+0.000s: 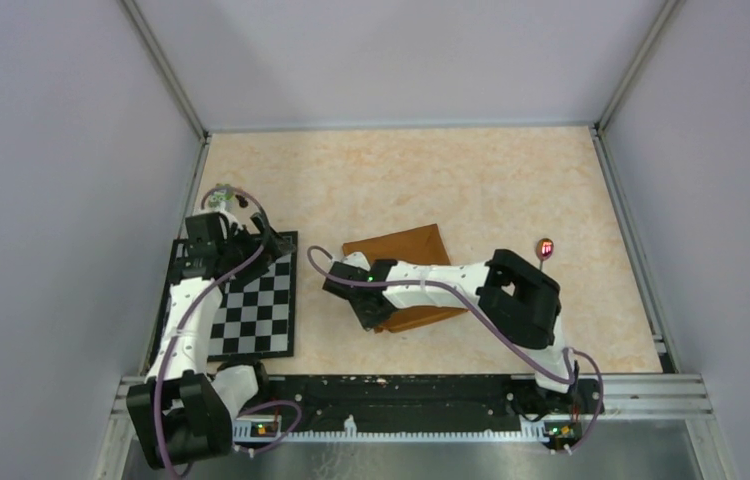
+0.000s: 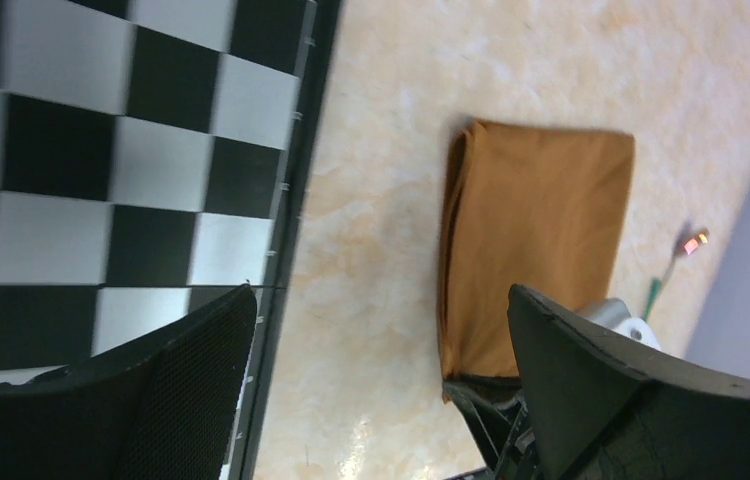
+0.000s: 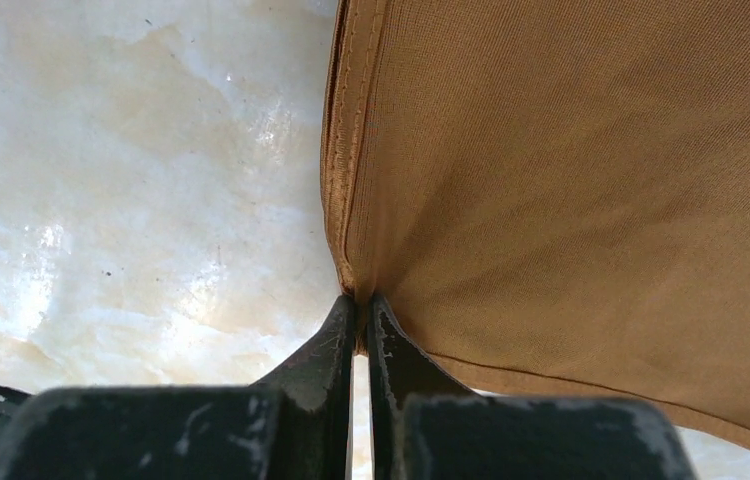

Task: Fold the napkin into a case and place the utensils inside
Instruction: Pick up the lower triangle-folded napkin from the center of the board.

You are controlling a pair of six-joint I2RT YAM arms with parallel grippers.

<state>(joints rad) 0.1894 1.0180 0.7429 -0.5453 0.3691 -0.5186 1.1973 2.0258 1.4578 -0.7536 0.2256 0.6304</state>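
rust-orange napkin (image 1: 406, 248) is sitting mid tabletop (image 1: 471, 170), just right of the checkered mat (image 1: 261, 310). it's folded down to a fat rectangle with stacked layers showing along 1 hemmed side. so i'd call the folding partway done: it's a plain folded slab, no diagonal flap that i can see, not yet a narrow case.

the right hand (image 3: 361, 300) has its 2 fingers pressed together on the hemmed edge near a corner, pinching the cloth so it puckers toward the tips. my guess is it's set up to drag that corner over for another fold. the left hand (image 2: 381, 300) is spread wide, holding nothing, hanging over the edge of the mat.

what's left, as far as i can judge: finish the folds, then load the cutlery. only 1 utensil (image 1: 547, 247) shows up, a thin stem with a shiny pinkish head. it's lying on the bare tabletop off to the right of the napkin, nothing touching it.

the cloth looks smooth, matte and soft, with light creases near the pinch and a stitched hem on the border.
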